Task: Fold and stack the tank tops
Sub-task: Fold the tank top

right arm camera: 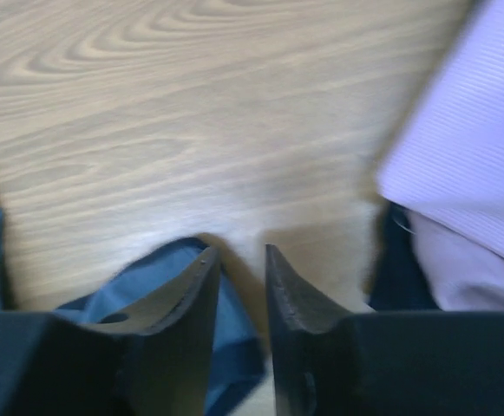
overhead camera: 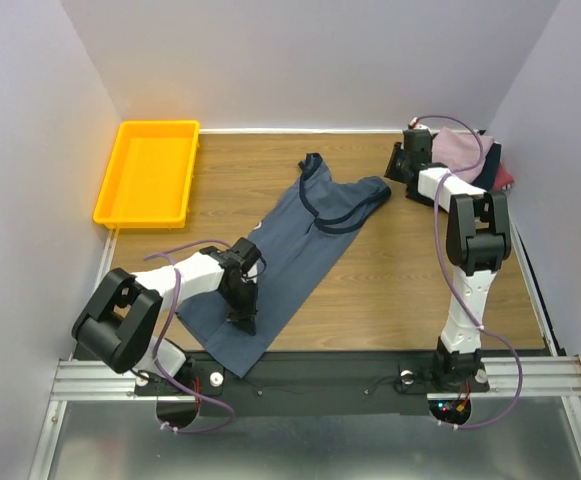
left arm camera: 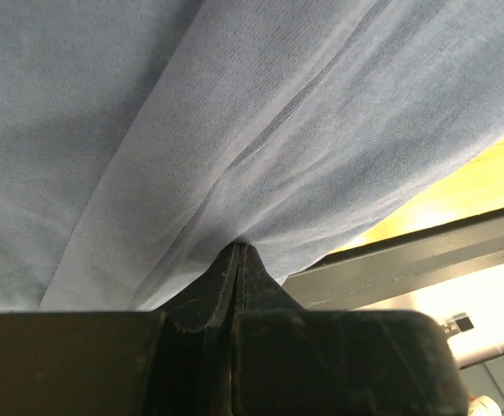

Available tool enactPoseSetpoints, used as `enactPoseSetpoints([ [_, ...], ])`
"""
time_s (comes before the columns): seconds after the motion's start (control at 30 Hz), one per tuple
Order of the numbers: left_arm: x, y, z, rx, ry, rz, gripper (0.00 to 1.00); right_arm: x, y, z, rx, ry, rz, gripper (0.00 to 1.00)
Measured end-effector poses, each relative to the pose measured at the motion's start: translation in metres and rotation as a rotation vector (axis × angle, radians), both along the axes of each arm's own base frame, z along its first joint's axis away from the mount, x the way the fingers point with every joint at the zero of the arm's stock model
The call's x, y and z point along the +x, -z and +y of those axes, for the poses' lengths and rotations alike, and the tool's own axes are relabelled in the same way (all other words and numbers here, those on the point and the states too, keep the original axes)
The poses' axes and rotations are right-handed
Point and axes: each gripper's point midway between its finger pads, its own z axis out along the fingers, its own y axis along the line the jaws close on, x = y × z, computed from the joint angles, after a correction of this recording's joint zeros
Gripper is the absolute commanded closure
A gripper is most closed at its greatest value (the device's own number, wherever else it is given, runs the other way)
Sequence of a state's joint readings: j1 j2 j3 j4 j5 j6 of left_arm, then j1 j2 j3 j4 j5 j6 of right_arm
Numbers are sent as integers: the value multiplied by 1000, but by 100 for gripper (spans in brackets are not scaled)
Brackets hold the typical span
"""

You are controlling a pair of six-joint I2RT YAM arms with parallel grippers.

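Note:
The slate-blue tank top point(overhead camera: 290, 240) lies spread diagonally on the wooden table, straps at the far end and hem at the near edge. My left gripper point(overhead camera: 242, 322) is shut on its near hem; in the left wrist view the closed jaws point(left arm camera: 238, 246) pinch the blue cloth point(left arm camera: 191, 104). My right gripper point(overhead camera: 397, 163) is open and empty just right of the top's right strap. In the right wrist view its fingers point(right arm camera: 238, 250) stand slightly apart over bare wood, the blue cloth point(right arm camera: 232, 334) beside the left one. A mauve-pink top point(overhead camera: 457, 148) lies on navy point(overhead camera: 490, 172) and maroon point(overhead camera: 507, 180) ones at the back right.
A yellow plastic tray point(overhead camera: 142, 217) stands at the back left. The pink cloth point(right arm camera: 468, 147) and navy cloth point(right arm camera: 399, 260) lie just right of my right fingers. A black rail point(left arm camera: 390, 260) runs along the table's near edge. Grey walls close in the sides and back.

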State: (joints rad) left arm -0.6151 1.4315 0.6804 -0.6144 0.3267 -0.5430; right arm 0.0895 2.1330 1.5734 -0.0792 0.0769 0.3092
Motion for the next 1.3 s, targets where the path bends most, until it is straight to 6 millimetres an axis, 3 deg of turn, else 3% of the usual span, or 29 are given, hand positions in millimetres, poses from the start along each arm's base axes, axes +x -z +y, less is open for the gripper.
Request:
enactPoseSetpoints([
  [0.07,0,0,0,-3,3,4,100,-8,2,-10,-28,33,9,51],
  [0.17,-1,0,0,-8,4,11,100,-22,5,-22,-50,68,31,50],
  [0.3,-1,1,0,-12,5,18,100,-24,-3,-9,20,32,31,50],
  [0.43,-1,1,-1,-17,6,26,100,2,-37,27,102,-58,-45,48],
  [0.53,-1,1,-1,-19,6,27,100,33,-72,80,177,-170,-141,42],
  [0.6,-1,1,0,-19,6,27,100,50,-80,112,215,-231,-182,36],
  [0.67,-1,1,0,-19,6,27,100,58,-73,138,237,-274,-187,26],
  [0.73,0,0,0,-19,9,25,100,63,-55,162,242,-310,-172,21],
  [0.83,0,0,0,-21,14,25,100,70,-30,186,244,-342,-153,18],
  [0.93,0,0,0,-22,18,25,100,74,8,211,254,-371,-114,18],
  [1.03,0,0,0,-22,21,25,100,81,15,217,269,-371,-124,30],
  [1.1,0,0,0,-22,20,25,100,82,13,217,275,-364,-125,42],
  [1.17,0,0,0,-21,19,25,100,83,14,215,276,-351,-125,62],
  [1.3,1,0,0,-22,19,25,100,82,21,211,272,-327,-109,83],
])
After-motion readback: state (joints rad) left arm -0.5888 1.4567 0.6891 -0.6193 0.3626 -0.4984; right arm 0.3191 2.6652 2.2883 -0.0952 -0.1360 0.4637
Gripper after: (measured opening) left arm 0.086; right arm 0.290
